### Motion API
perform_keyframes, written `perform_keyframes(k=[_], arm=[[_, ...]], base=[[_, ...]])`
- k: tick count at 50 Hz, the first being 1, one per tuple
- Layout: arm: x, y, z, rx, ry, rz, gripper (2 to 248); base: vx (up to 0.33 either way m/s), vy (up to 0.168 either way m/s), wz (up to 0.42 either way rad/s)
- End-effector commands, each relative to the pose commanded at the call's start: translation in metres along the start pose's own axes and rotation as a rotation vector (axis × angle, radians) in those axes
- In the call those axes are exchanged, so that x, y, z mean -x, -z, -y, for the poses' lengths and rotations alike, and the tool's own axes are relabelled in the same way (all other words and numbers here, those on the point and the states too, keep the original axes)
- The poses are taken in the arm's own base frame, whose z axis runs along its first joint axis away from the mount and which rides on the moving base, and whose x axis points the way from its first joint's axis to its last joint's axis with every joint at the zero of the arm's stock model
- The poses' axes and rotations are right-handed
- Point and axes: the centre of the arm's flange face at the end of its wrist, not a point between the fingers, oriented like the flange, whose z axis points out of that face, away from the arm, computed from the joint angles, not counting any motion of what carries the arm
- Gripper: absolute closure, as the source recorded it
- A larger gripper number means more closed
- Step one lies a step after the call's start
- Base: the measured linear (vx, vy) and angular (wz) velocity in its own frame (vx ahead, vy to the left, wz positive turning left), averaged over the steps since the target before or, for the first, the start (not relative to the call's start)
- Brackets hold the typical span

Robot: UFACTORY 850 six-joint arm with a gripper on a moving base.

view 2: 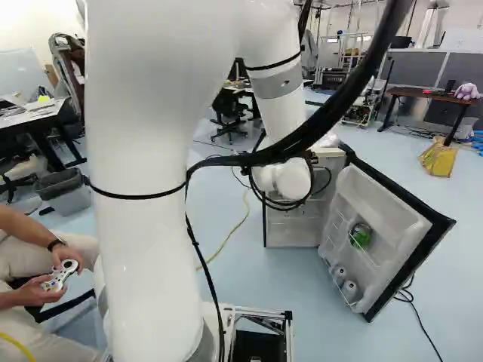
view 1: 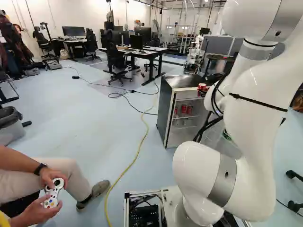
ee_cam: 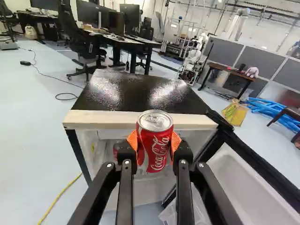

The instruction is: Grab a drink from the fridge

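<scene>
In the left base view my gripper (view 1: 207,93) is at the fridge's top front edge, partly hidden by the arm, with a red can (view 1: 202,87). The wrist view has the gripper (ee_cam: 155,145) shut on this red can (ee_cam: 155,136), an orange pad pressing each side. The can is upright, in front of the pale top edge of the open fridge (ee_cam: 140,119). Inside the fridge (view 1: 162,109) red cans (view 1: 183,109) stand on a shelf. The open door (view 2: 385,219) holds a green item (view 2: 361,235) and pale cans (view 2: 349,288).
A person's hands with a controller (view 1: 53,193) and a shoe are left of the base. A yellow cable (view 1: 138,151) runs along the floor. Desks (view 1: 147,53) with chairs stand beyond the fridge. Another robot (ee_cam: 191,63) is in the background.
</scene>
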Motion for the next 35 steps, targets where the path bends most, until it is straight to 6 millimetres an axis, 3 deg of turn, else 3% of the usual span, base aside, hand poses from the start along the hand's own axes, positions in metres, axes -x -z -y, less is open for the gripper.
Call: perform_keyframes(k=[35], arm=[[-0.028, -0.013, -0.005, 0.000, 0.036, -0.025, 162]], base=[[0.000, 0.000, 0.000]])
